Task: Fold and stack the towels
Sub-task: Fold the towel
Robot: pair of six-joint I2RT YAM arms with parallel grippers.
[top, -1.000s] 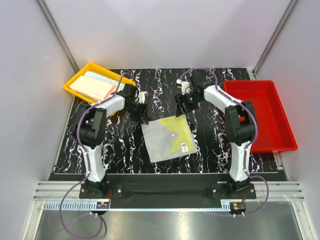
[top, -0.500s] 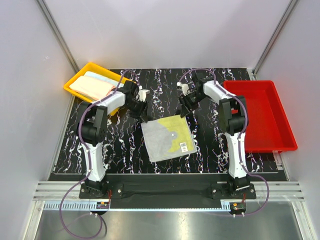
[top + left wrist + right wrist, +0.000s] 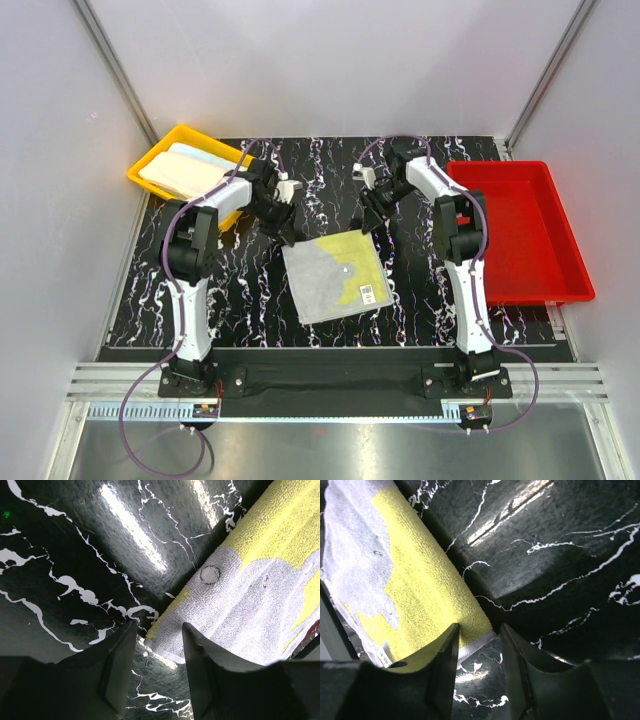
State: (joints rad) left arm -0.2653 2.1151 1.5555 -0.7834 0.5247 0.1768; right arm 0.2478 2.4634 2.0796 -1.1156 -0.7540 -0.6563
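Observation:
One towel [image 3: 335, 275], grey-white with yellow patches, lies flat in the middle of the black marbled table [image 3: 420, 290]. My left gripper [image 3: 289, 234] is down at its far left corner. In the left wrist view the left gripper [image 3: 159, 650] stands open, and the towel's [image 3: 250, 605] corner lies on the table between the jaws. My right gripper [image 3: 366, 224] is at the far right corner. In the right wrist view the right gripper [image 3: 479, 650] is open, and the towel's [image 3: 420, 590] white-hemmed yellow corner reaches into the gap. Folded towels [image 3: 185, 172], pale pink and light blue, rest in the yellow tray.
The yellow tray [image 3: 140, 178] stands at the far left corner of the table. A red tray [image 3: 520, 230] with nothing in it stands along the right side. Grey walls close in the back and sides.
The right gripper's jaws have narrowed around the towel's corner. Both wrists have shifted slightly at the far corners. The towel has not moved.

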